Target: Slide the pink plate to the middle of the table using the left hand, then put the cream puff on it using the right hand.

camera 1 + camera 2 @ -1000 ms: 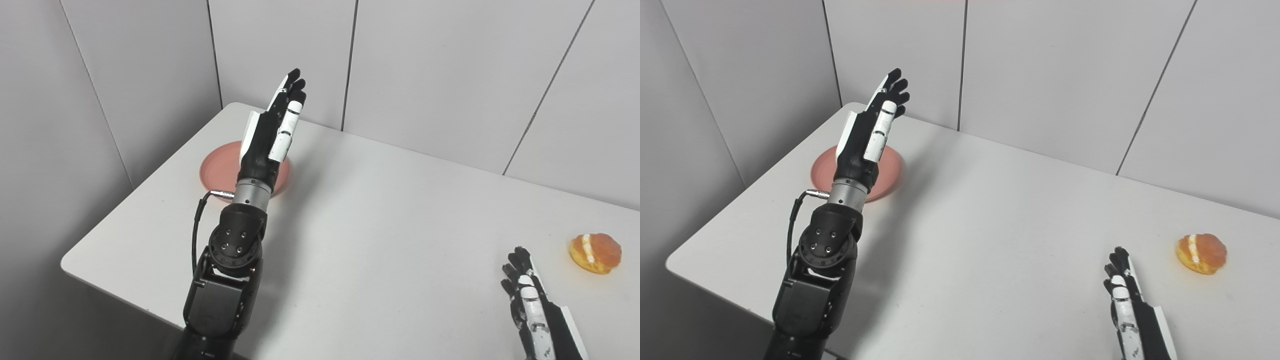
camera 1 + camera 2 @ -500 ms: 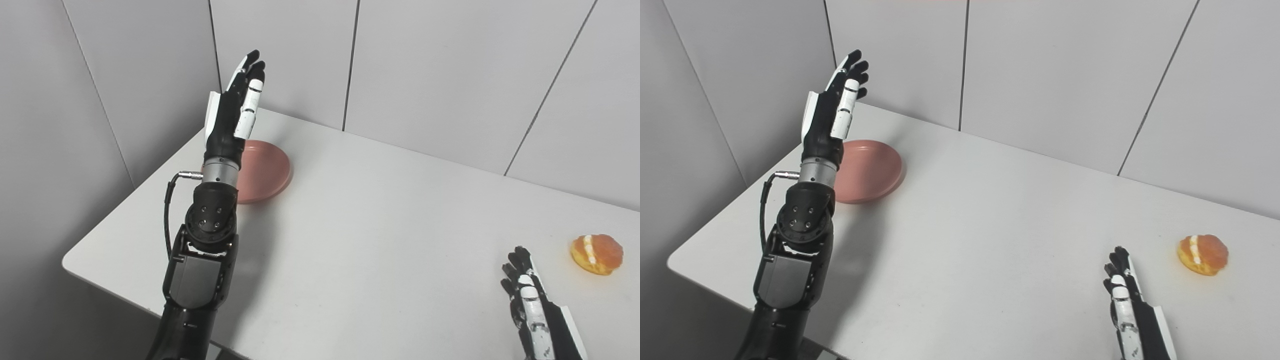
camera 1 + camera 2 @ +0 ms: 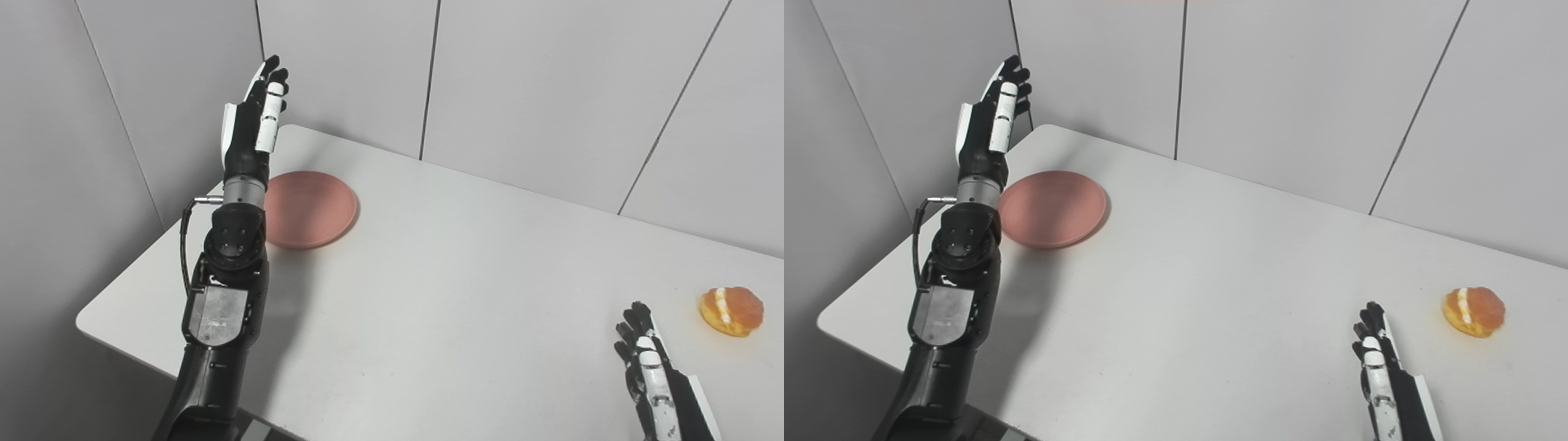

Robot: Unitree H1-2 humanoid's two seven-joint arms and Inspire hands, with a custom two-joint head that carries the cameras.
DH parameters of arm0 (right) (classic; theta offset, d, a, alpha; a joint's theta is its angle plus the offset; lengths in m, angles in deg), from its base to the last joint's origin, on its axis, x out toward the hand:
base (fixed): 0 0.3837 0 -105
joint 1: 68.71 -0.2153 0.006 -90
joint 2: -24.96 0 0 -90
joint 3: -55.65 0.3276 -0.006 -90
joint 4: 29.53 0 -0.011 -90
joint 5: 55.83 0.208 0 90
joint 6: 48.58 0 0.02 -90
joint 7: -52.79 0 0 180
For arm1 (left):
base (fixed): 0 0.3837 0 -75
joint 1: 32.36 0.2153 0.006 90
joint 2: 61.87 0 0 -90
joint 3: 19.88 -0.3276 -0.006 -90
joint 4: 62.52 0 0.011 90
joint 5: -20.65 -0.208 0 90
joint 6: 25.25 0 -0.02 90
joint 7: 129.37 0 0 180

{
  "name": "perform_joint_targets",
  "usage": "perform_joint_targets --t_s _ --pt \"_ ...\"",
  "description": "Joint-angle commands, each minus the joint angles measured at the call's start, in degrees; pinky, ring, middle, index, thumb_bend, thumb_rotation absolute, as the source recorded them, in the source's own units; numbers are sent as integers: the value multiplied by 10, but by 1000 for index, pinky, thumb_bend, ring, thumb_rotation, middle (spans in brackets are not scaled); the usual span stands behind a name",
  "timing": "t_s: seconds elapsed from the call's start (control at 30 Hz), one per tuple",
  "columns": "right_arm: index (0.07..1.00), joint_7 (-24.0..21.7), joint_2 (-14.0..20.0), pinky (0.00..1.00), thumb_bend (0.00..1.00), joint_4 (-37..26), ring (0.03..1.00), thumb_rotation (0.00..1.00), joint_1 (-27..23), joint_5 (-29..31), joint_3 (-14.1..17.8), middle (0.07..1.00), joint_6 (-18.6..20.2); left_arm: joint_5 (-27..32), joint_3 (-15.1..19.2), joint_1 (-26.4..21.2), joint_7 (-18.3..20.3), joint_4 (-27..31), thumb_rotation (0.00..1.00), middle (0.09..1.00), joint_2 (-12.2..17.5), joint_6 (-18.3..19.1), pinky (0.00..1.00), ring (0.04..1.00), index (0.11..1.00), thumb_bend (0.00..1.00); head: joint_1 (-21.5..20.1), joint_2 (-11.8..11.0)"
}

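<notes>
Left hand (image 3: 252,131) raised, fingers extended, holding nothing — pink plate (image 3: 309,208) just right of its wrist, right hand (image 3: 649,373) flat, empty, cream puff (image 3: 732,311) beyond — white table (image 3: 465,288) between unobstructed

Both head cameras look down from nearby, slightly apart, sharing most of the white table (image 3: 465,294).

Left arm swung off to the plate's left side

The left hand (image 3: 254,125), raised with fingers straight, was in front of the pink plate (image 3: 312,208) 1 s ago; now it's left of it, over the table edge, so the plate's nearly all in view.
</notes>
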Motion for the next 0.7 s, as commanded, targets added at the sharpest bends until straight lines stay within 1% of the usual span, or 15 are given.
perform_joint_targets --t_s 0.0,0.1,0.2,0.33,0.37,0.43,0.57,0.67 --pt "1000 0 -1 1000 0 -20 1000 1000 -12 5 2 1000 3 13 8 -23 -5 0 1000 887 26 -23 883 879 877 418 0 0" --pt "1000 1 -1 1000 0 -19 1000 1000 -12 5 2 1000 3 27 15 -20 0 -6 1000 887 34 -20 887 886 871 422 -1 0" --pt "1000 2 -4 1000 0 -17 1000 1000 -11 9 4 1000 0 64 32 -20 8 -26 1000 890 43 -25 896 893 870 420 -1 0" --pt "1000 2 -2 1000 0 -22 1000 1000 -10 8 2 1000 8 107 47 -17 17 -41 1000 897 54 -25 921 907 875 423 -1 0" --pt "1000 1 -1 1000 0 -20 1000 1000 -10 9 2 1000 3 117 52 -16 19 -48 1000 895 58 -27 923 907 874 423 -1 0" --pt "1000 1 1 1000 0 -19 1000 1000 -10 7 2 1000 -1 127 55 -13 22 -57 1000 885 66 -29 914 899 861 421 0 1" --pt "1000 2 2 1000 0 -24 1000 1000 -10 4 1 1000 9 136 56 -3 23 -64 1000 881 79 -26 899 897 856 435 -1 2" --pt "1000 1 2 1000 0 -19 1000 1000 -10 7 2 1000 0 148 62 3 27 -68 1000 879 85 -25 898 895 850 430 0 2"
